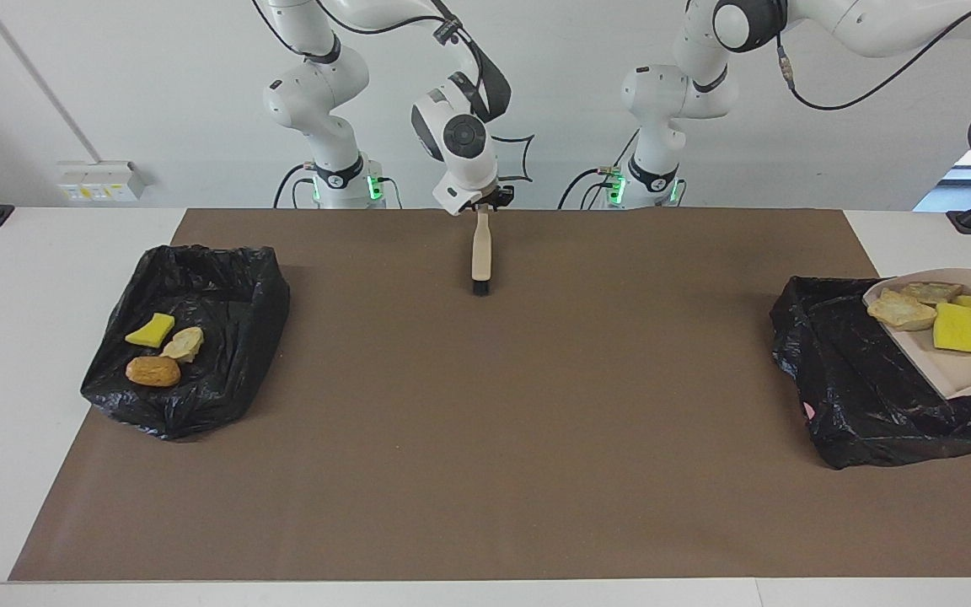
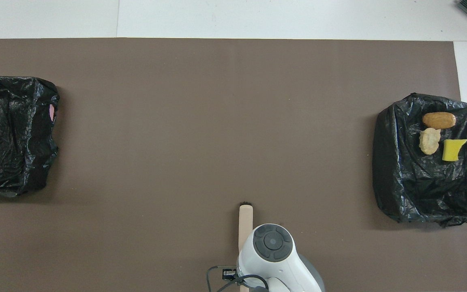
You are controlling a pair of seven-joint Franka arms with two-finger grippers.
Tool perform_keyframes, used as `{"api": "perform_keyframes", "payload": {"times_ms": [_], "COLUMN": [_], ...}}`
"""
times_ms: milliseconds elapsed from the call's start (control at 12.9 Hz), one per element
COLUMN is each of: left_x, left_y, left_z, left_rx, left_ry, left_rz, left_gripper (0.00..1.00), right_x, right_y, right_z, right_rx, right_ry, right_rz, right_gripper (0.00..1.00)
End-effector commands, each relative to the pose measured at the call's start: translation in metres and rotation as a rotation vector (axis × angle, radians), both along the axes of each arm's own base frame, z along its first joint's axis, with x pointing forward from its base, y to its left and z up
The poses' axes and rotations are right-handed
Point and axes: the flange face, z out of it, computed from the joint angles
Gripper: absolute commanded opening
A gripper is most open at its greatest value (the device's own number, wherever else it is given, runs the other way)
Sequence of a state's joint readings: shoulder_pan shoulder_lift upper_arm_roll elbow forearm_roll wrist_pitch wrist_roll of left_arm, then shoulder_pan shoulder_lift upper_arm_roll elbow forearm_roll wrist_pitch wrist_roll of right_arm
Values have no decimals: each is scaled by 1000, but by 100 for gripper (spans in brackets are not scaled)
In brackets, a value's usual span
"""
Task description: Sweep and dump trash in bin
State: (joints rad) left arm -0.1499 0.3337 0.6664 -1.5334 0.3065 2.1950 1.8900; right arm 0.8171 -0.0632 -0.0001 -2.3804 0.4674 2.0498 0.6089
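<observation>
**Dustpan over bin, brush parked**
Facing view: the left gripper, out of frame, is clamped on the dustpan (image 1: pixel 970 375), which carries four trash scraps (image 1: pixel 957 327) over the black-lined bin (image 1: pixel 865 379). The right gripper (image 1: pixel 483 202) sits at the brush (image 1: pixel 480 257) handle, opening. Overhead view: three trash scraps (image 2: pixel 438 136) lie in the second bin (image 2: pixel 420 194).

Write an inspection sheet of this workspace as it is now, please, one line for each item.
Surface: brown mat on a white table; no scraps loose on it.
Job's things: dustpan raised over the bin at the left arm's end, carrying two bread chunks and two yellow sponges. The other bin holds a sponge piece, a bread chunk and a roll. The brush is at mid-table near the robots.
Clutter: nothing seen.
Grippers: right gripper at the brush's handle end; left gripper outside both views.
Cables: black cables run along the arms, off the mat.
Surroundings: socket box on the wall.
</observation>
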Motion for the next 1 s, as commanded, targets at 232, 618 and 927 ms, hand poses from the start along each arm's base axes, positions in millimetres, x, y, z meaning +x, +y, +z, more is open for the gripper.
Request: {"api": "perform_keyframes", "payload": {"times_ms": [232, 618, 927], "left_x": [7, 8, -4], "left_y": [2, -10, -23], "left_z": [-15, -9, 2], "left_rx": [172, 326, 400], "left_ry": [3, 55, 104], "left_rz": [-13, -14, 10], "left_gripper": [0, 0, 0], "right_x": [76, 196, 242], "right_y": [-25, -133, -205], "right_z": [49, 80, 119], "right_rx": [-5, -45, -139], "right_ry": [-196, -346, -401], "right_rz": [25, 109, 99], "right_gripper": [100, 100, 100]}}
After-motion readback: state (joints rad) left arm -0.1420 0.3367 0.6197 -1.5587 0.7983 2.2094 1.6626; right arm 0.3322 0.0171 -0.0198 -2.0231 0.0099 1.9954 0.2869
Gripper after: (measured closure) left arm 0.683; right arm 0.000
